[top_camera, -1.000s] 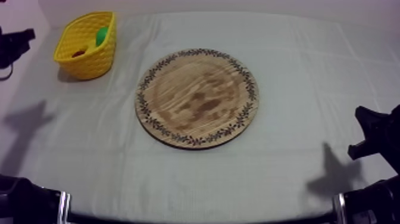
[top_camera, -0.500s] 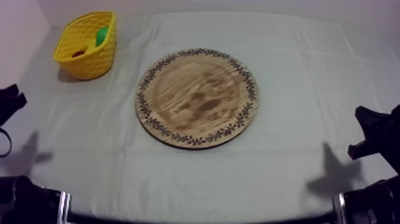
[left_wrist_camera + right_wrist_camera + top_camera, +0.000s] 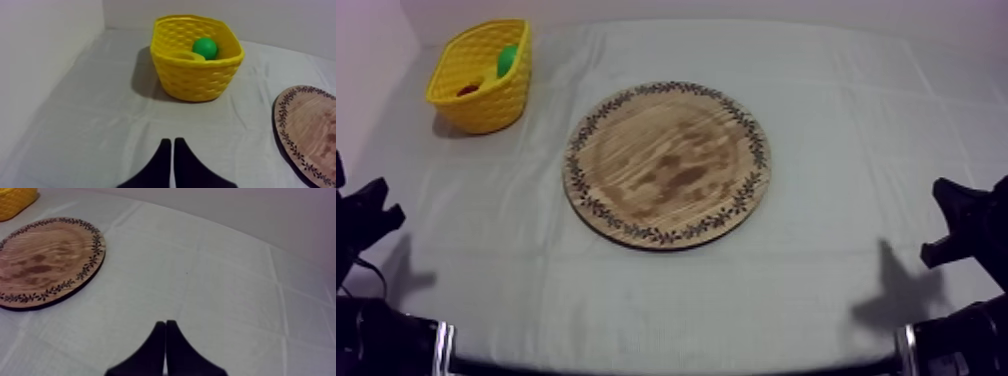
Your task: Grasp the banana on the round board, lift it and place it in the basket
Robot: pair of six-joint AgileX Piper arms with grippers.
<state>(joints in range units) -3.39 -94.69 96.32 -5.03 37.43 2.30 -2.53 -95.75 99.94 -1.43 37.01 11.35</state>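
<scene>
The round wooden board (image 3: 667, 163) lies bare in the middle of the table. At the far left stands the yellow basket (image 3: 481, 75); the left wrist view shows it (image 3: 197, 70) holding a green fruit (image 3: 205, 47) and a smooth yellow curve that looks like the banana (image 3: 188, 56). A small red fruit (image 3: 468, 90) also lies in it. My left gripper (image 3: 172, 141) is shut on nothing and sits low at the left (image 3: 368, 210), well short of the basket. My right gripper (image 3: 165, 323), also shut and empty, rests at the right edge (image 3: 954, 218), apart from the board (image 3: 45, 260).
The board's patterned rim (image 3: 300, 135) lies to the right of the basket. A pale wall runs along the table's left side and back. Bare grey-white cloth (image 3: 856, 120) stretches between the board and my right arm.
My left arm has drawn back from beside the basket at the upper left down to the lower left edge. The right arm has not moved.
</scene>
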